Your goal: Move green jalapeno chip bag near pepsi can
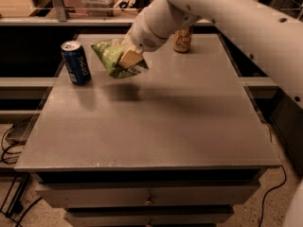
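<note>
The green jalapeno chip bag [111, 56] hangs in the air above the table, held by my gripper [129, 58], which is opening at its right side. Its shadow falls on the tabletop just below. The pepsi can [75, 62], dark blue with a silver top, stands upright at the table's left side, a short way left of the bag. My white arm reaches in from the upper right.
A gold/tan can [182, 39] stands at the back of the grey table [156, 126], partly behind my arm. Drawers sit under the table's front edge. Shelving and cables lie to the left and behind.
</note>
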Tool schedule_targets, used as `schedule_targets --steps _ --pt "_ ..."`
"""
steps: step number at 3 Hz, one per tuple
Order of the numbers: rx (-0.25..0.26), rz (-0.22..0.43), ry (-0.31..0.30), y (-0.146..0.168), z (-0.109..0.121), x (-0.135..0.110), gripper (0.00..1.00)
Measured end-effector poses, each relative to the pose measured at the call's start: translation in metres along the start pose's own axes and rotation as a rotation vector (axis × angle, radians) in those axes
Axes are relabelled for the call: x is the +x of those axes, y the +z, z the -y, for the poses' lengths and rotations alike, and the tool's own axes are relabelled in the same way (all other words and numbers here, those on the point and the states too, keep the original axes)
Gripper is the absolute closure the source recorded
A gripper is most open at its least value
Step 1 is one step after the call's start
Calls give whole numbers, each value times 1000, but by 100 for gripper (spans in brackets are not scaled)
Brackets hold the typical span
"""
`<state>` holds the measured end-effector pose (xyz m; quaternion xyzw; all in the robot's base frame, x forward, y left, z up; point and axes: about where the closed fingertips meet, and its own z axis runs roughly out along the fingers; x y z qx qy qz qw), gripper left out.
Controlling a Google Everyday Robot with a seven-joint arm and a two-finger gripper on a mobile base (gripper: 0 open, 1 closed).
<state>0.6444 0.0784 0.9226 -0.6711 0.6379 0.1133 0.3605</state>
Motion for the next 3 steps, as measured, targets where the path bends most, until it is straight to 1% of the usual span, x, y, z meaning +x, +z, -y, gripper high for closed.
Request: schedule_targets --steps 1,2,3 --pt "14 18 5 31 5 -11 37" --pt "15 27 2 53 8 -19 13" --pt "12 27 1 54 7 -20 0"
